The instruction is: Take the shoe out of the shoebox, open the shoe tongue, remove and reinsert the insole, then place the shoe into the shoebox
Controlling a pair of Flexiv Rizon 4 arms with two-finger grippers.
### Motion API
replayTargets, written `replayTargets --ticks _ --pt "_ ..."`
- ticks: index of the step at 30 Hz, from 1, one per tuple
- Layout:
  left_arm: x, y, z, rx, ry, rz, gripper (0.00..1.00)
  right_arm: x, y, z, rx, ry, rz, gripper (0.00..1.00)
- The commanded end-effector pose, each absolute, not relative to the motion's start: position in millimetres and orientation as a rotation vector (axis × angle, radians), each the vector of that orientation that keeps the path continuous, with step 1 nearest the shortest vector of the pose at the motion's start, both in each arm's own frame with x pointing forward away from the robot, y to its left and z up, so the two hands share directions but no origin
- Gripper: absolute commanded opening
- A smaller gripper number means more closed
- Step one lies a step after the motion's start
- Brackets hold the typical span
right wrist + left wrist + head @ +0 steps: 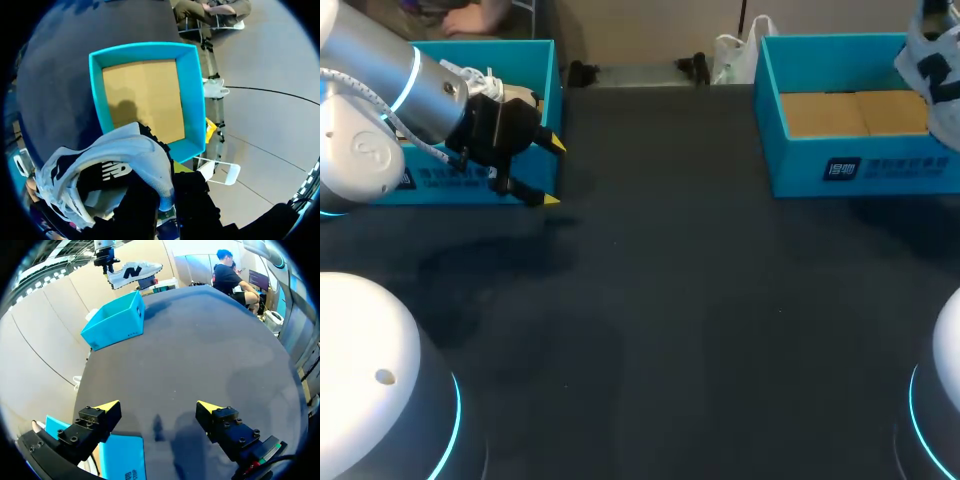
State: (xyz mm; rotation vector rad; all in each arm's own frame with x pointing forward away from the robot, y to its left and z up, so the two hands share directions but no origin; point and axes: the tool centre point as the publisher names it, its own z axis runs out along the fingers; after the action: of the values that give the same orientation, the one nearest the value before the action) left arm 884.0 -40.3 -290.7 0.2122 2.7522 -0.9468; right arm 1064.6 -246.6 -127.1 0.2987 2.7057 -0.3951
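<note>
**A:** Where is the shoe (932, 55)?

**B:** Up in the air, above the far right end of the blue shoebox (850, 170) and clear of it. The right hand (106, 264) pinches it at 1 end. In the right wrist view the shoe covers the fingers, so the grip itself is hidden there.

**A:** And the shoebox?

**B:** It stands open at the far right of the counter (670, 300), and its brown cardboard floor shows inside.

**A:** The left hand (554, 172)?

**B:** Spread wide, with nothing between its 2 yellow-tipped fingers. It hangs at the front right corner of another blue box (542, 75) at the far left, well apart from the shoe.

**A:** Anything in that box?

**B:** Something white with laces peeks out behind the left arm. I cannot tell more.
</note>
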Motion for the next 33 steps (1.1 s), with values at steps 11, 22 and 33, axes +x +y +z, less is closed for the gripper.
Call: replayTargets --ticks 11,22,33 --pt "885 -41 -291 0.213 2.755 -0.942 1.0 1061 -255 -130 0.329 2.702 -0.384 0.0" --pt "885 -41 -291 0.213 2.755 -0.942 1.0 1053 -341 -143 0.492 2.677 -0.443 0.0" --pt "885 -41 -291 0.213 2.755 -0.942 1.0 1063 -360 -142 0.811 2.649 -0.465 0.0"
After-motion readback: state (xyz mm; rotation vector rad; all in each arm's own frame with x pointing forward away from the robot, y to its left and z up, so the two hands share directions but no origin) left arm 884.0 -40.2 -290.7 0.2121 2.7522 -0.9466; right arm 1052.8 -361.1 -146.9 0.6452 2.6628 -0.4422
